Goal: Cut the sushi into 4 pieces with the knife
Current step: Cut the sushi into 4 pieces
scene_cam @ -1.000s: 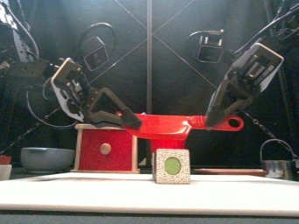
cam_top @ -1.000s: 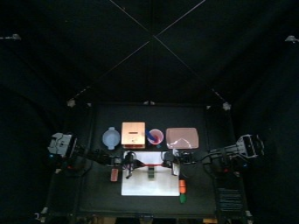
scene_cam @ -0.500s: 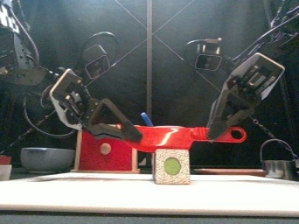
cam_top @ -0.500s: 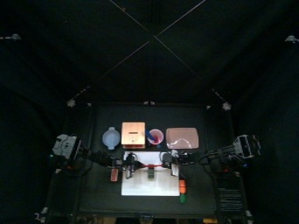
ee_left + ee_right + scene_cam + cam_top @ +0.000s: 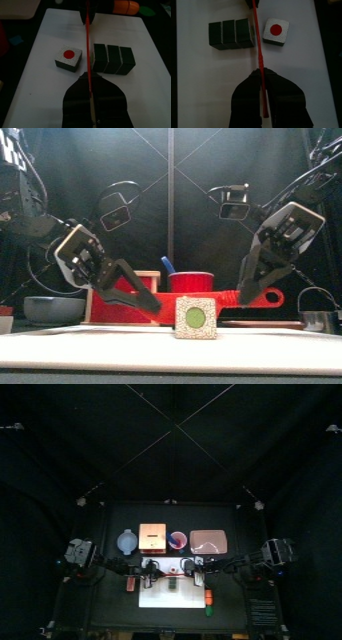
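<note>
The red knife (image 5: 87,45) is gripped at both ends, one in the closed left hand (image 5: 91,86), one in the closed right hand (image 5: 263,82). Below them, a cut piece (image 5: 68,59) sits just apart from three joined blocks (image 5: 113,59). Centre the blade over the next seam, then press level.

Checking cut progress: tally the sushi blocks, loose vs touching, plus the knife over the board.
Loose sushi block: 1
Sushi blocks touching in a row: 3
Red knife: 1
Total: 5
</note>
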{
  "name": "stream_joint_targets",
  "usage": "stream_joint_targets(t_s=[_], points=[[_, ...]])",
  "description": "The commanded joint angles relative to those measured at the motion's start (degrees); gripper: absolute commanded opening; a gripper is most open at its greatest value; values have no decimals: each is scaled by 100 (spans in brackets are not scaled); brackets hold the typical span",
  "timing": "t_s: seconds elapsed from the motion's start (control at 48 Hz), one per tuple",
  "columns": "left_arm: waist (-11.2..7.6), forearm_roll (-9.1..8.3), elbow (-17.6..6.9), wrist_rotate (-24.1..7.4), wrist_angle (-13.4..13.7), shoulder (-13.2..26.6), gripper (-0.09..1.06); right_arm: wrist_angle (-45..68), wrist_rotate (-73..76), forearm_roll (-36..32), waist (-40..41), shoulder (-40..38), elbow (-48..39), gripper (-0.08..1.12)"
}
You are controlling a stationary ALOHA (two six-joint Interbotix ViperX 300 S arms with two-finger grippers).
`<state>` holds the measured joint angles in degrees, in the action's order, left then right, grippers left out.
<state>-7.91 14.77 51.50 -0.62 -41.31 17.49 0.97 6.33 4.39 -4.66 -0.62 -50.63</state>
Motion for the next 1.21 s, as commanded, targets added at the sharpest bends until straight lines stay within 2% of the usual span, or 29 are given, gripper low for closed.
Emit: stream_joint_targets(t_s=[0.021,0.104,0.25,0.354,0.5,0.708,0.771,0.979,1.208], points=[[176,88,-105,-9,35,193,10,-9,9,18,53,211,62,2],[308,79,-158,-26,35,229,10,-9,0,-26,202,202,53,2],[527,0,-132,-26,35,53,10,-97,-9,-105,448,-18,35,2],[624,-149,-79,-26,35,-149,10,-264,0,-167,501,-281,70,2],[624,-431,9,-26,35,-536,10,-492,0,-167,466,-668,141,2],[396,-958,114,-18,35,-1160,10,-589,9,-79,62,-1187,185,2],[299,-1046,123,-18,35,-1274,10,-589,9,-26,-62,-1248,185,2],[18,-1195,149,-18,35,-1266,10,-571,9,158,-404,-1204,185,2],[0,-1195,141,-9,35,-967,10,-492,9,167,-448,-1011,185,2]])
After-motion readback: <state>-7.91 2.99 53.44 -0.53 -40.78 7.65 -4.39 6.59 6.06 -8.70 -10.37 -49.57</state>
